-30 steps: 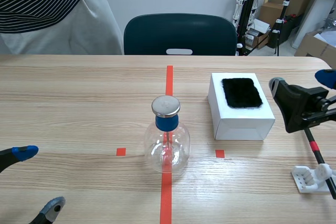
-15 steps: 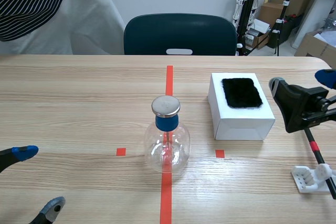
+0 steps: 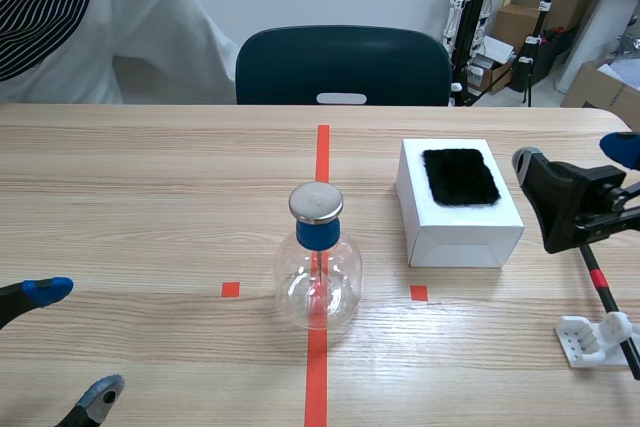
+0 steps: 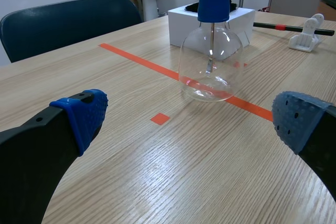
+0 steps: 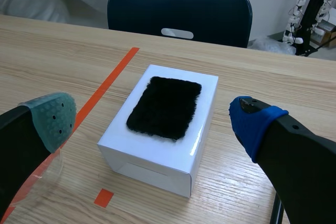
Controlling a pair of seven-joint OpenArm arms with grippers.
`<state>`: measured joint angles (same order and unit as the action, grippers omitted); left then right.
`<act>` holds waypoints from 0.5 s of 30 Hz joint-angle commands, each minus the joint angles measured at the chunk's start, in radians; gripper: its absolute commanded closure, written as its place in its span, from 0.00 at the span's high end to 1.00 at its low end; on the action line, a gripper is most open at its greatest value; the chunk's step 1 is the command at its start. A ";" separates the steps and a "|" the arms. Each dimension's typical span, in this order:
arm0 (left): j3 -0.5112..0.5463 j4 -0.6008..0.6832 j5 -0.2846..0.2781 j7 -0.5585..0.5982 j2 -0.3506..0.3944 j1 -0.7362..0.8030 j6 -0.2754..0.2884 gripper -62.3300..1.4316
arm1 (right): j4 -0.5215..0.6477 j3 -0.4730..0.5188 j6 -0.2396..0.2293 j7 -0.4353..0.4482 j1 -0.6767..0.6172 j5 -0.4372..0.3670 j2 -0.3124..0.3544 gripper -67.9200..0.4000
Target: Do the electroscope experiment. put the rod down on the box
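The glass electroscope flask point(image 3: 318, 282), with a blue stopper and a metal disc on top, stands on the red centre line. To its right sits a white box point(image 3: 460, 227) topped by a black fur pad point(image 3: 460, 176). The black rod point(image 3: 605, 292) with a red band lies on a white stand point(image 3: 590, 336) at the right edge, below my right gripper point(image 3: 572, 153). That gripper is open and holds nothing; in the right wrist view the box point(image 5: 157, 158) lies ahead of it. My left gripper point(image 3: 72, 340) is open at the near left, the flask point(image 4: 211, 61) ahead of it.
A dark blue chair point(image 3: 343, 65) stands behind the table's far edge. A person in a striped top and white coat point(image 3: 60, 7) is at the far left. Cardboard boxes point(image 3: 600, 87) and stands fill the floor at the back right.
Only the person at the far left has shifted, drawing back toward the left. Neither arm, the rod, the flask nor the box has moved.
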<state>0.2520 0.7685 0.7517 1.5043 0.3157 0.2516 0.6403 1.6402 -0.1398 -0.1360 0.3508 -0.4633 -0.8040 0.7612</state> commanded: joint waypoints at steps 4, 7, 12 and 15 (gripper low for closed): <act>0.006 0.012 -0.010 0.050 0.001 -0.002 0.001 1.00 | 0.002 0.001 0.000 0.014 0.017 -0.008 0.009 0.88; 0.006 0.012 -0.004 0.050 0.001 -0.002 0.001 1.00 | 0.002 0.001 0.000 0.014 0.017 -0.008 0.009 0.88; 0.006 0.012 -0.003 0.050 0.001 -0.003 0.001 1.00 | 0.002 0.001 0.000 0.014 0.017 -0.008 0.009 0.88; 0.006 0.012 -0.003 0.050 0.001 -0.003 0.001 1.00 | 0.002 0.001 0.000 0.014 0.017 -0.008 0.009 0.88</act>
<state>0.2520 0.7685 0.7589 1.5040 0.3157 0.2516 0.6403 1.6402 -0.1398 -0.1360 0.3508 -0.4633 -0.8040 0.7612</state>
